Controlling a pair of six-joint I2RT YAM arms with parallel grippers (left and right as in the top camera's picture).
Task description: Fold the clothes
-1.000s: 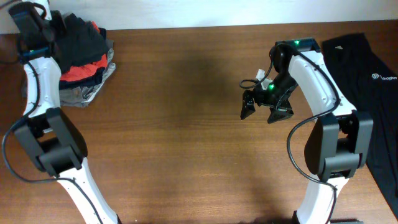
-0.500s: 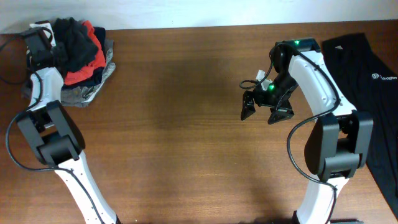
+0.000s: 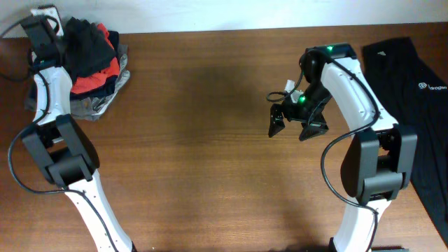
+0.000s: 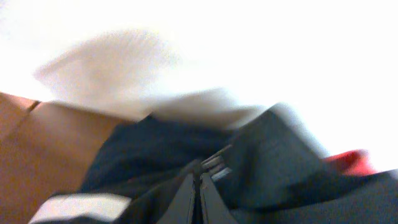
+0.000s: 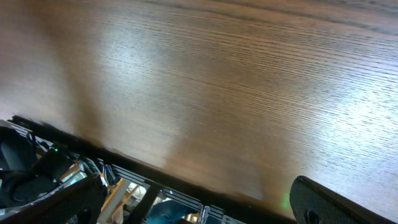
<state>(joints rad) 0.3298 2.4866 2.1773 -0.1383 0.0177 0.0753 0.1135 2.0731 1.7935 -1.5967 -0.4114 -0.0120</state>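
Upper left of the overhead frame: a heap of soft crumpled clothes, black, red and grey (image 3: 98,80), sits by the far-left corner of the brown wooden bench (image 3: 196,154). The left pincer (image 4: 199,186) is in the heap with its fingers pressed together. The wrist view is blurred, but it looks clamped on a fold of the soft black top garment (image 3: 87,38). The right pincer (image 3: 295,126) hovers wide open and empty over bare wood, right of centre. A flat black shirt with a small white logo (image 3: 420,105) lies along the right edge of the frame, outboard of the right arm.

Step, as judged: picking one garment out of the heap; no folding begun on it. The next move calls for lifting the black garment clear of the red and grey pieces, bringing it to the centre and spreading it flat. The right pincer is free to take a second corner.

Room: the centre of the bench is bare and looks wide enough to lay a shirt out. Tight spots: the heap sits close to the back and left edges, so a snagged neighbour could slide off. The white wall (image 3: 210,14) is just behind the left pincer.
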